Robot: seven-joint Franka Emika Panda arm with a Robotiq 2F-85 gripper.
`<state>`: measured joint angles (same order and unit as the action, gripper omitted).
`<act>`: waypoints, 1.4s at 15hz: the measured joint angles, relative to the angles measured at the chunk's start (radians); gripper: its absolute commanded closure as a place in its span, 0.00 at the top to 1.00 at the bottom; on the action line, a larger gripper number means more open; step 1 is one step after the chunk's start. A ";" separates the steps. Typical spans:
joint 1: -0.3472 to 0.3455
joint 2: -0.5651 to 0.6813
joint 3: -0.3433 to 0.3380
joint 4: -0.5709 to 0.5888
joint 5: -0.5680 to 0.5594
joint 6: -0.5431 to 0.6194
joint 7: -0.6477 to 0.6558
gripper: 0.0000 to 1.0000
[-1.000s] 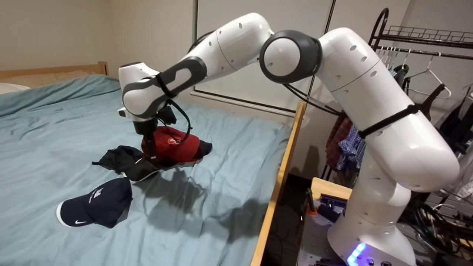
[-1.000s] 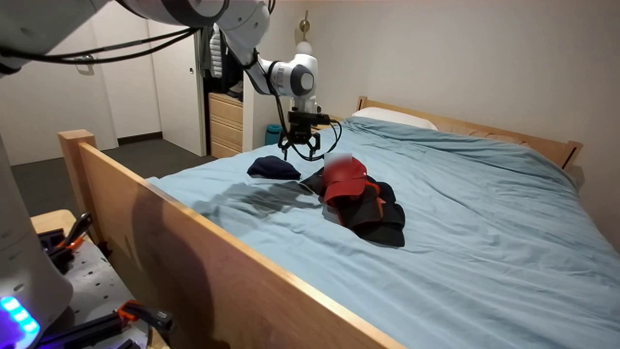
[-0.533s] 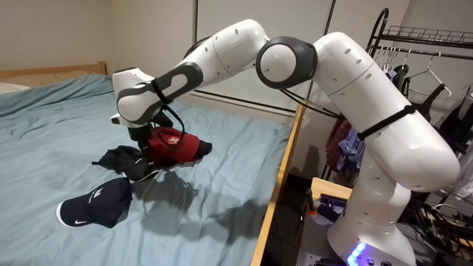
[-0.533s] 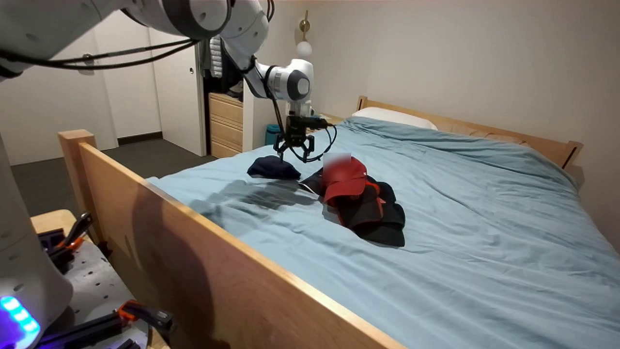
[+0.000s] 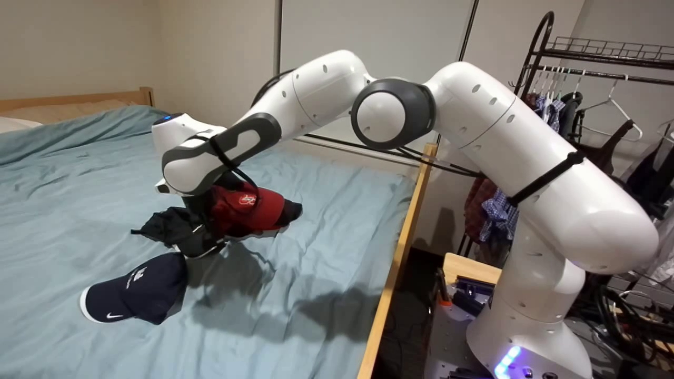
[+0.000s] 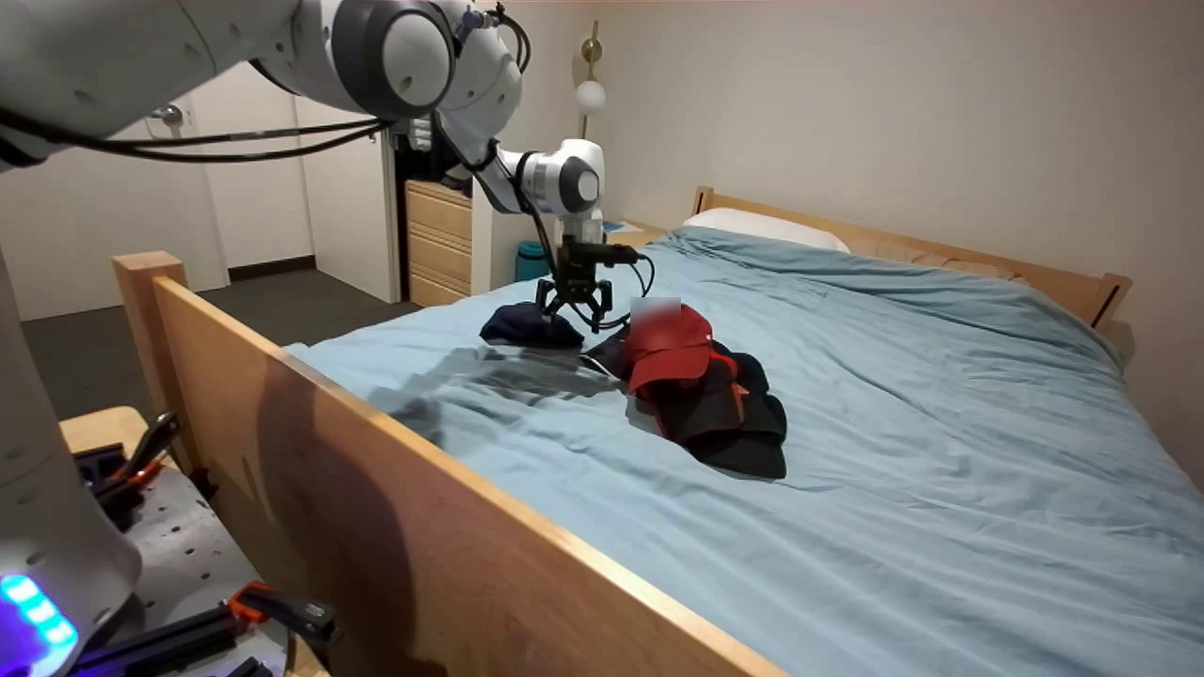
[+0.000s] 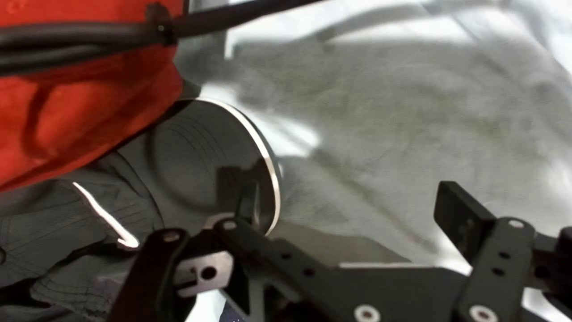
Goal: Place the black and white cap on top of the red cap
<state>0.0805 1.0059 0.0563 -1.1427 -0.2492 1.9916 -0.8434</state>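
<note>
The gripper (image 6: 574,324) hangs low over the blue bedding (image 5: 326,226), its fingers standing wide apart. In the wrist view, one finger is over the white-edged brim of the black and white cap (image 7: 192,161) and the other over shaded bedding; whether either touches cannot be told.

From the gripper toward the wooden footboard (image 6: 489,583), a stretch of rumpled bedding runs to the bed's edge, dark shadows across it, and the footboard stands well apart from the fingers. The tighter flank is where the red cap (image 5: 247,208) lies, just beside the gripper; its edge overlaps the black and white cap in the wrist view, and a cable (image 7: 85,33) passes in front of it. Farther out on that flank, dark caps (image 6: 705,404) lie under and beyond the red one, with broad bedding past them. On the opposite flank, near the gripper, is the navy cap (image 5: 139,289), its brim turned away from the fingers.

The black and white cap lies below the gripper, more under one finger than the other. Its long axis slants: the crown runs off to the fingers' lower left in the wrist view, while the brim points up and right, its white edge showing just inside the gap.
</note>
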 measured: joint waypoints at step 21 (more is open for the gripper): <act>0.014 0.077 -0.040 0.063 -0.027 0.022 0.005 1.00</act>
<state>0.0945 1.0834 0.0167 -1.0797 -0.2763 2.0138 -0.8382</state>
